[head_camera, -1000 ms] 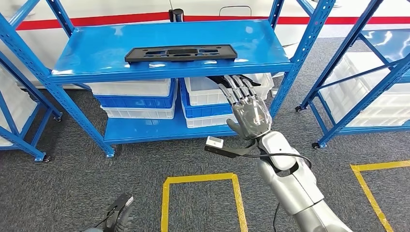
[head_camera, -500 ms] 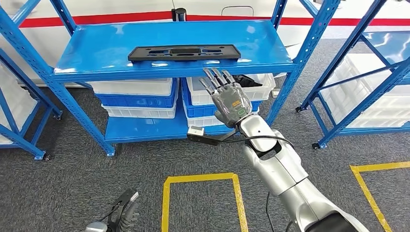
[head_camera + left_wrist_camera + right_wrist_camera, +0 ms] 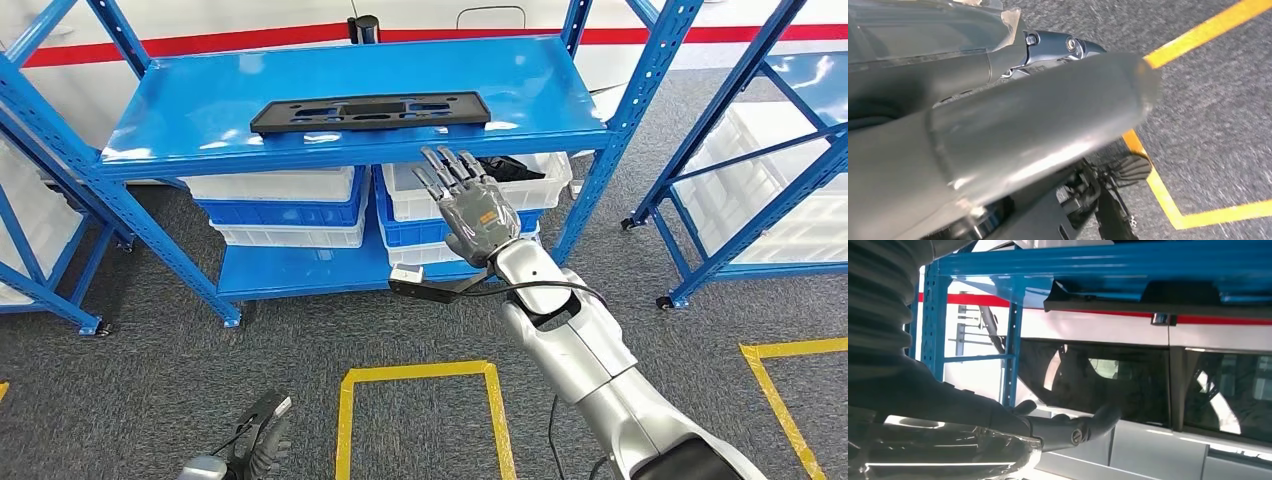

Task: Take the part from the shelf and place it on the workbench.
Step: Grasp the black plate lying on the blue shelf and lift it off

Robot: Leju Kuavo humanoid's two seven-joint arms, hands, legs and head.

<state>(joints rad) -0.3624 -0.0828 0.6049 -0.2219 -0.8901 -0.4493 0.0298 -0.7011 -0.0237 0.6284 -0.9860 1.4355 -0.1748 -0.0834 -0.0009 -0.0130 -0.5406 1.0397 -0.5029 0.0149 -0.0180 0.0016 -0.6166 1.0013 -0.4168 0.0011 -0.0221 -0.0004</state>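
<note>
Right hand (image 3: 478, 212), fingers apart and holding nothing, hovers below shelf (image 3: 200, 110) edge near part (image 3: 370, 111).

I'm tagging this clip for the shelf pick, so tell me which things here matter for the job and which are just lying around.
Part of the job:
- black part, lying flat
- blue shelf it lies on
- right hand, raised below the shelf edge, holding nothing

Just lying about:
- white and blue bins on the lower level
- yellow floor tape
- neighbouring rack
</note>
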